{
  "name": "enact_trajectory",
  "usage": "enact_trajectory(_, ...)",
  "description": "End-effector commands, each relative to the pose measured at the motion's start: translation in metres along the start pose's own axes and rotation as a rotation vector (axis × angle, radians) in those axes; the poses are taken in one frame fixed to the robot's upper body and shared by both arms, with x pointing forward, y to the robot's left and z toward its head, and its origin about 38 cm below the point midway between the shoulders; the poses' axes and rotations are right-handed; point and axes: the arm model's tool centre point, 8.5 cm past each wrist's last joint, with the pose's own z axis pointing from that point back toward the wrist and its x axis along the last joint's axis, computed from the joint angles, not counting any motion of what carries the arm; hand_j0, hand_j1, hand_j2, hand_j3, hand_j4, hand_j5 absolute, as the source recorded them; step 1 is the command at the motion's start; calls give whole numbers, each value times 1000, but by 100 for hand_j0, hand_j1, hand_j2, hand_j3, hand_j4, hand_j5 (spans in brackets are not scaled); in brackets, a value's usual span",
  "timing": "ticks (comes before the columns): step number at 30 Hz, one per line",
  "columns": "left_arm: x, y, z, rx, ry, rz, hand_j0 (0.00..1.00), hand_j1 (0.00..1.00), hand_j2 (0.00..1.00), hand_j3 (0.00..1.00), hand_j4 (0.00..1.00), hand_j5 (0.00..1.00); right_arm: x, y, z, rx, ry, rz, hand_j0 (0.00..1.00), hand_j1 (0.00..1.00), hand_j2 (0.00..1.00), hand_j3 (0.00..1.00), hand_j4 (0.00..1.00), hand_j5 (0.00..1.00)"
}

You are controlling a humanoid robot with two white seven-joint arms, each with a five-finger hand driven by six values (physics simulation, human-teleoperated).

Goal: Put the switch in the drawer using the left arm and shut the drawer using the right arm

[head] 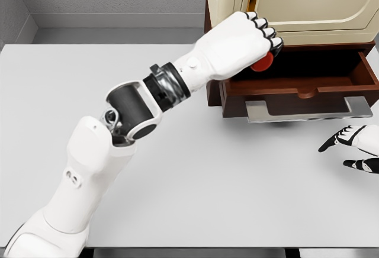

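My left hand (260,39) is curled around a small switch with a red round button (262,61), which peeks out below the fingers. It hovers over the left part of the open dark-wood drawer (308,87). The drawer is pulled out from a cream cabinet (308,3) and has a flat metal handle (308,110) along its front. My right hand (355,148) shows at the right edge, low over the table, below and right of the handle, fingers spread and holding nothing.
The grey table (177,151) carries the cabinet at its far right. My left forearm stretches diagonally from the lower left across the table toward the drawer. A grey wall stands behind the table.
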Motion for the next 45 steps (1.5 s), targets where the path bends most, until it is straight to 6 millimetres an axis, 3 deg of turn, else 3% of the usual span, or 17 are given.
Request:
enact_trajectory(1, 1, -4, -2, -11, 11, 13, 36, 36, 36, 36, 36, 36, 0, -1, 0, -4, 0, -5, 69, 69, 69, 69, 69, 69)
enact_trajectory(6, 0, -6, -2, -15, 12, 14, 37, 37, 37, 37, 37, 37, 0, -1, 0, -3, -1, -6, 69, 69, 69, 69, 69, 69)
enact_trajectory(7, 0, -6, -2, -17, 13, 15, 41, 41, 41, 41, 41, 41, 0, -1, 0, -4, -1, -6, 69, 69, 69, 69, 69, 69)
enact_trajectory(8, -1, -6, -2, -17, 16, 15, 66, 66, 66, 66, 66, 66, 0, -1, 0, -5, 0, -5, 69, 69, 69, 69, 69, 69)
enact_trajectory(9, -3, -4, -3, -13, 26, 15, 80, 80, 80, 80, 80, 80, 0, -1, 0, -6, -1, -6, 69, 69, 69, 69, 69, 69)
enact_trajectory(11, -3, -4, -4, -13, 33, 17, 89, 89, 89, 89, 89, 89, 0, 0, 0, -4, -1, -6, 69, 69, 69, 69, 69, 69)
enact_trajectory(21, 1, -4, -6, -16, 23, 7, 91, 91, 91, 91, 91, 91, 0, 0, 0, -4, -1, -7, 69, 69, 69, 69, 69, 69)
enact_trajectory(23, 3, -1, -5, -6, 15, 11, 99, 99, 99, 99, 99, 99, 0, 0, 0, -5, -1, -8, 69, 69, 69, 69, 69, 69)
enact_trajectory(25, 6, 6, -4, 18, -8, 24, 100, 100, 100, 100, 100, 100, 0, -1, 0, -8, -2, -11, 69, 69, 69, 69, 69, 69)
enact_trajectory(29, 27, 26, 1, 137, -263, 141, 100, 100, 100, 100, 100, 100, 1, -1, 0, -11, -5, -13, 69, 69, 69, 69, 69, 69)
enact_trajectory(31, 21, 30, 16, 176, -344, 173, 100, 100, 100, 100, 100, 100, 1, -4, 0, -25, -10, -32, 69, 69, 69, 69, 69, 69)
enact_trajectory(33, -9, 33, 39, 187, -303, 214, 100, 100, 100, 100, 100, 100, 0, -8, 2, -26, -10, -42, 69, 69, 69, 69, 69, 69)
enact_trajectory(39, -91, 47, 134, 212, -184, 380, 100, 100, 100, 100, 100, 100, 0, -11, 2, -40, -14, -49, 70, 70, 70, 70, 70, 70)
enact_trajectory(45, -120, 12, 243, 238, 70, 572, 100, 100, 100, 100, 100, 100, -6, -11, 5, -47, 5, -55, 70, 70, 70, 70, 70, 70)
